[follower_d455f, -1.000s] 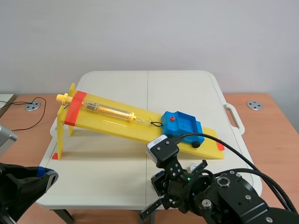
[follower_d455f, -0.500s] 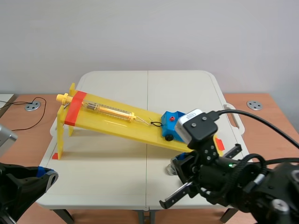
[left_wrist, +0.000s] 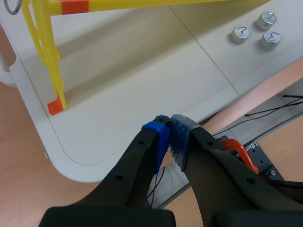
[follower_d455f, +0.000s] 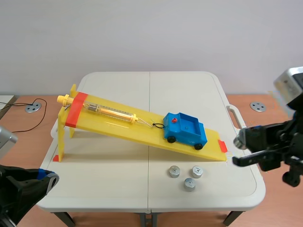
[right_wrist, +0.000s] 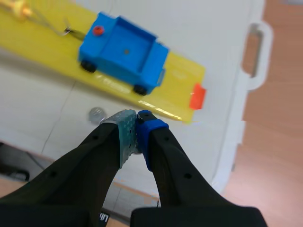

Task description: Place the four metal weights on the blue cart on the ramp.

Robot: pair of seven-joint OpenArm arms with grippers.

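Room: plain pale wall (follower_d455f: 151, 33) behind. A brown desk (follower_d455f: 279, 113) shows on both sides of the white table (follower_d455f: 118, 161). The table has a seam down its middle and a handle (follower_d455f: 238, 118) on its right edge. Two metal discs (follower_d455f: 258, 106) sit in the desk, one on each side, and a black cable (follower_d455f: 23, 116) runs by the left one.

The yellow ramp (follower_d455f: 118, 125) stands on the table, with its high end on legs at the robot's left and its low end at the right. The left wrist view catches only a leg and a strip of it.

The right arm (follower_d455f: 274, 146) is over the table's right edge, cut off by the frame. The right gripper (right_wrist: 137, 117) hangs above the table near the ramp's low end.

The left arm (follower_d455f: 19, 194) is low at the near left corner, mostly out of frame. The left gripper (left_wrist: 169, 127) is closed on nothing, above the table's near edge.

The blue cart (follower_d455f: 185, 130) is on the lower ramp with its wheels on the slope. Its bed shows bare in the right wrist view. A black cord (follower_d455f: 158, 126) joins it to the scale (follower_d455f: 111, 112) lying up the ramp.

Three weights (follower_d455f: 174, 171) show on the table, just in front of the ramp's low end, close together but apart. The right wrist view shows one clearly; the fingers cover the rest. A fourth cannot be made out in any view.
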